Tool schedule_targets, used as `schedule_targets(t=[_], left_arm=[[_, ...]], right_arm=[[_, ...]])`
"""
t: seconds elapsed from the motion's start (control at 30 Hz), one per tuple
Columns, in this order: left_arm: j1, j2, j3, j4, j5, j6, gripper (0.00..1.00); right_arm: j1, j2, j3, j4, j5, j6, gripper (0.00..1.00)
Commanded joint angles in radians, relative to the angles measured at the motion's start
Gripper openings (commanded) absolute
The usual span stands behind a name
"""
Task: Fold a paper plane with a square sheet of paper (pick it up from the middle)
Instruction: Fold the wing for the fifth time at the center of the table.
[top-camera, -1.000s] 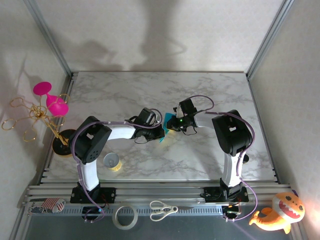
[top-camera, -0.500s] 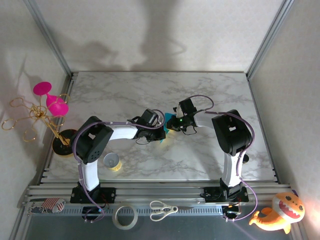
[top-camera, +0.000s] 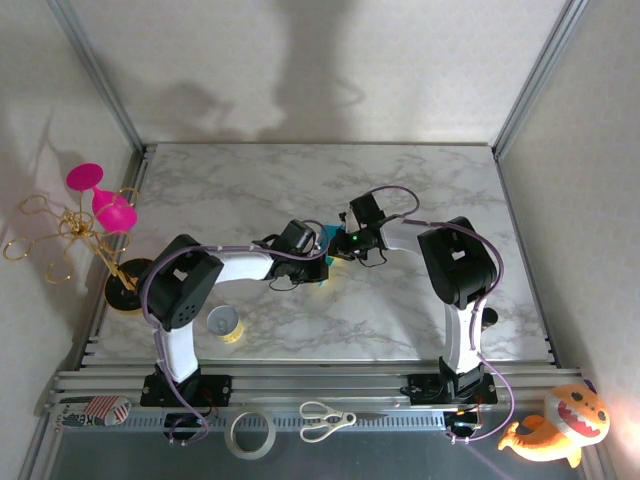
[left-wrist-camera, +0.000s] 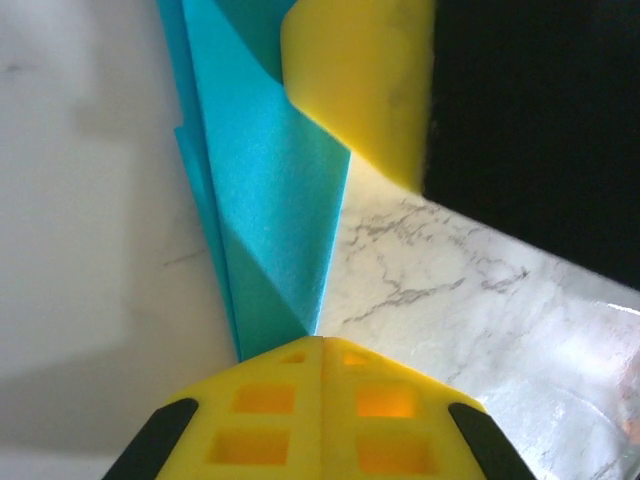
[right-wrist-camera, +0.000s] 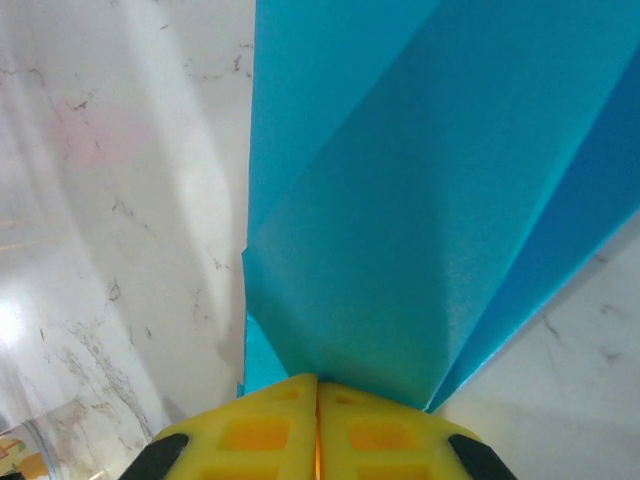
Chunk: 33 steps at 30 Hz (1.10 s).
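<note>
Right wrist view has the right claw (right-wrist-camera: 317, 385), like the left claw (left-wrist-camera: 322, 345), clamped on the half-folded square sheet of paper (right-wrist-camera: 400, 200), which spreads toward 12 o'clock over the tabletop (right-wrist-camera: 130, 200); it seems mid-fold, and next needs careful creasing.

White marble-patterned table (top-camera: 420, 190), small yellow-sided can at eight o'clock, gold stand's round base (top-camera: 125, 292) at nine o'clock edge.

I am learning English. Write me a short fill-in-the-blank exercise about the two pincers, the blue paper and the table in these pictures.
1. The left pincer is ____ on the folded paper.
2. The right pincer grips the same paper; its fingers are ____ in colour.
3. The top of the table has a ____ pattern.
Missing words: shut, yellow, marble.
</note>
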<state>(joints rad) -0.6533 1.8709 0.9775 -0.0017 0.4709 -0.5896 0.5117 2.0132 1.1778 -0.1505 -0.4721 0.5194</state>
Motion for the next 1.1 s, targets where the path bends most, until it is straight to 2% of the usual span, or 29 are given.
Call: schedule_targets(t=[0.0,0.33,0.43,0.6,0.83,1.07], left_arm=[[-0.035,-0.023,-0.050,-0.188,0.012,0.036,0.01],[-0.047,-0.113,-0.073,-0.283,-0.038,0.069,0.01],[-0.030,-0.181,-0.052,-0.230,-0.052,0.032,0.02],[-0.002,-0.262,-0.047,-0.050,-0.096,-0.067,0.03],[0.000,-0.150,-0.030,0.109,-0.110,-0.174,0.02],[0.001,-0.056,-0.001,0.118,-0.154,-0.185,0.00]], right_arm=[[0.007,0.110,-0.031,-0.089,0.211,-0.012,0.10],[0.011,0.109,-0.029,-0.095,0.222,-0.004,0.09],[0.014,0.097,-0.029,-0.101,0.221,0.005,0.09],[0.027,0.049,-0.037,-0.099,0.215,0.058,0.09],[0.037,0.000,-0.035,-0.066,0.182,0.144,0.09],[0.036,-0.016,-0.023,-0.042,0.136,0.166,0.09]])
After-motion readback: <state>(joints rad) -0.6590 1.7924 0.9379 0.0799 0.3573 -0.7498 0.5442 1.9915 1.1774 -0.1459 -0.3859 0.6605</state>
